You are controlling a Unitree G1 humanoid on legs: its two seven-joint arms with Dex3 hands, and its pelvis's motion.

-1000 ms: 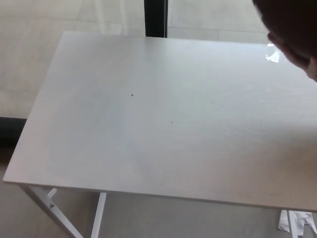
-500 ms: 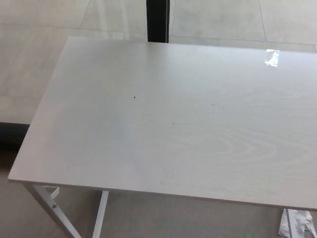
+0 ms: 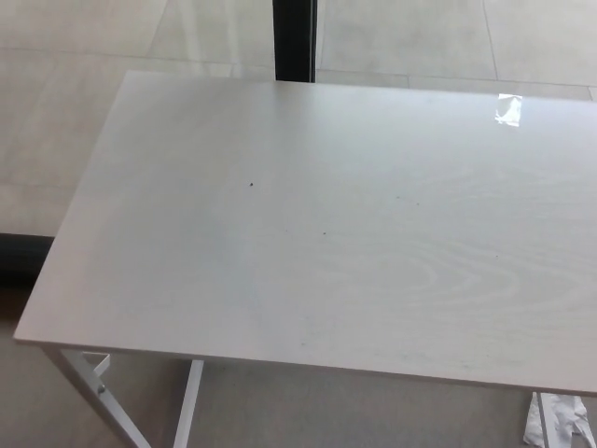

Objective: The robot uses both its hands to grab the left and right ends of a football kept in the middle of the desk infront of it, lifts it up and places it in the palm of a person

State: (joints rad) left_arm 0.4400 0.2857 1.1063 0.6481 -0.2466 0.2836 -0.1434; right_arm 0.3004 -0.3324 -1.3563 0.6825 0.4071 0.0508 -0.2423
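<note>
In the head view I see a pale wood-grain desk with a white metal frame. No football shows anywhere on it or around it. Neither of my hands nor any part of my arms is in the picture. No person shows in the current frame.
A black vertical post stands behind the desk's far edge on the tiled floor. A bright glare patch lies on the desk near its far right. A white desk leg shows at lower left, and crumpled white material lies on the floor at lower right.
The dark blurred football in a person's hand at the upper right corner one second ago has gone out of view. The camera has shifted slightly.
</note>
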